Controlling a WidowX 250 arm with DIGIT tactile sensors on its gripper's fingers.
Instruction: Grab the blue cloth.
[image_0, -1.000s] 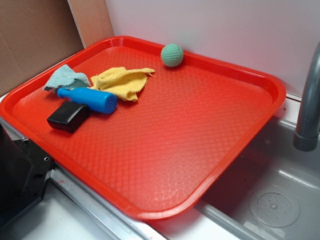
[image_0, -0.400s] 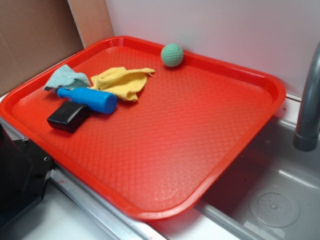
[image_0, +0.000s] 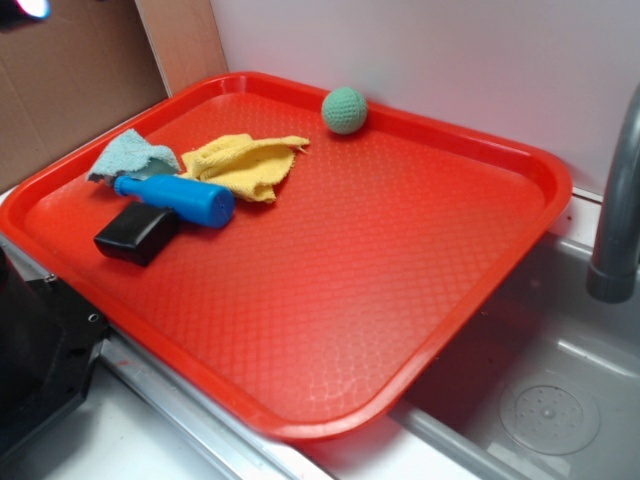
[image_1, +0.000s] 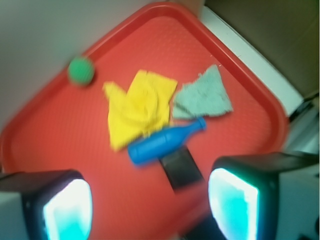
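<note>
My gripper (image_1: 150, 202) fills the bottom of the wrist view, two fingers with glowing cyan pads (image_1: 67, 210) standing wide apart, nothing between them, high above the tray. Just past them, a black rectangular block (image_1: 181, 169) lies flat. Touching its far end is a bright blue plastic bowling pin (image_1: 164, 142) on its side, neck toward the target. Beyond the pin, a crumpled yellow cloth (image_1: 137, 110). Beside that, toward the tray's rim, the small pale blue-teal terry cloth (image_1: 205, 95), lying flat-ish in a rough triangle on the red plastic tray (image_1: 50, 145), its near edge by the pin's neck. Exterior view agrees: blue cloth (image_0: 130, 155) at the tray's far-left corner, partly behind the pin (image_0: 180, 198). Farthest off, a green knitted ball (image_1: 81, 70) against the rim.

Handling guess: light, soft, floppy, not fragile; will bunch when pinched. Best hold looks like the raised middle or outer corner, away from the pin. It sits ahead of and well below my fingers, slightly right of centre.
</note>
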